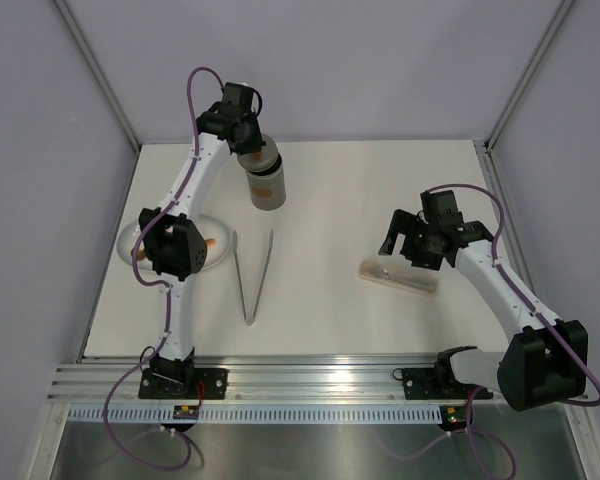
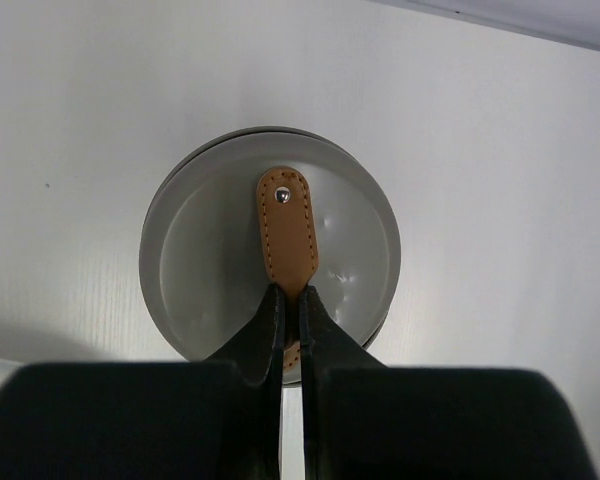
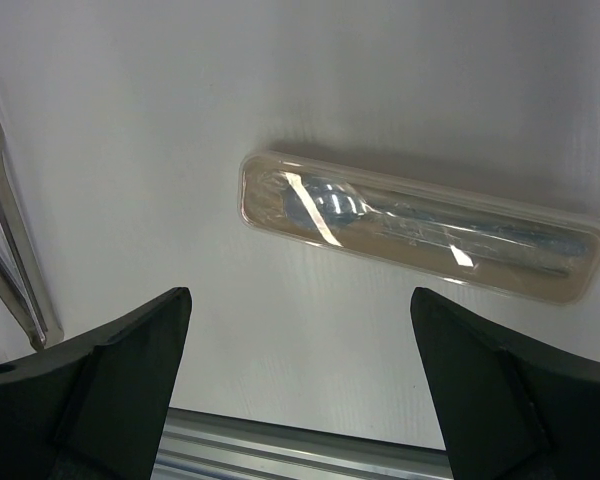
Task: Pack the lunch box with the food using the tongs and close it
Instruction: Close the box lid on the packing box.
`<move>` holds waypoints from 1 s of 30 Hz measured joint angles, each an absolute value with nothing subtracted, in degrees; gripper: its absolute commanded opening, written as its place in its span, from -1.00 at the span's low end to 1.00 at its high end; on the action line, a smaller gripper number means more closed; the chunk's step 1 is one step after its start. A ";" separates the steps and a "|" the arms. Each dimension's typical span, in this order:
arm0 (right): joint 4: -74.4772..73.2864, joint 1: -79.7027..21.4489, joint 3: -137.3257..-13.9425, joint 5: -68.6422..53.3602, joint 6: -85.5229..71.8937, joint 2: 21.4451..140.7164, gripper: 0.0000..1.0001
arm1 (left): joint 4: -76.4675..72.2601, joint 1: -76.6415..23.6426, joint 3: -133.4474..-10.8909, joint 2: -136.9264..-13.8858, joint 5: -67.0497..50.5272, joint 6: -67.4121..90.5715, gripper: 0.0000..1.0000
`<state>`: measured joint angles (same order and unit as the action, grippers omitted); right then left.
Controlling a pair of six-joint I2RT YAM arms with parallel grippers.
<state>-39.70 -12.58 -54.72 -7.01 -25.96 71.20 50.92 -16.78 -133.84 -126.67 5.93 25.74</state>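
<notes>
The left claw (image 2: pixel 291 296) is clenched on the tan strip handle (image 2: pixel 287 225) of the round grey lid (image 2: pixel 210 250). Only the left wrist view shows this pinch; from above, the arm hides it. The lunch box (image 1: pixel 265 185), tall and grey, stands slightly left of centre on the surface (image 1: pixel 360 190). The right claw (image 3: pixel 298 300) is released, gaping over the wrapped packet (image 3: pixel 420 225). The tongs (image 1: pixel 255 275) lie right of the plate (image 1: pixel 126 243).

the tall grey lunch box (image 1: pixel 264 180) stands upright with its round grey lid (image 2: pixel 220 260) on top. the thin silver tongs (image 1: pixel 248 312) lie flat at its 6 o'clock, open tips pointing to 12. small orange food (image 1: pixel 212 243) lies at their 9 o'clock.
</notes>
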 measured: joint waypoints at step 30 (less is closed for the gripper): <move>-39.72 -12.58 -53.21 -6.46 -26.00 69.36 0.98 | 50.11 -16.16 -135.72 -129.19 -0.64 27.05 -1.00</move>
<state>-39.72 -12.58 -53.21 -6.46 -26.00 69.36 50.11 -16.16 -135.72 -129.19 -0.64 27.05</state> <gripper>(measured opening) 0.992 0.028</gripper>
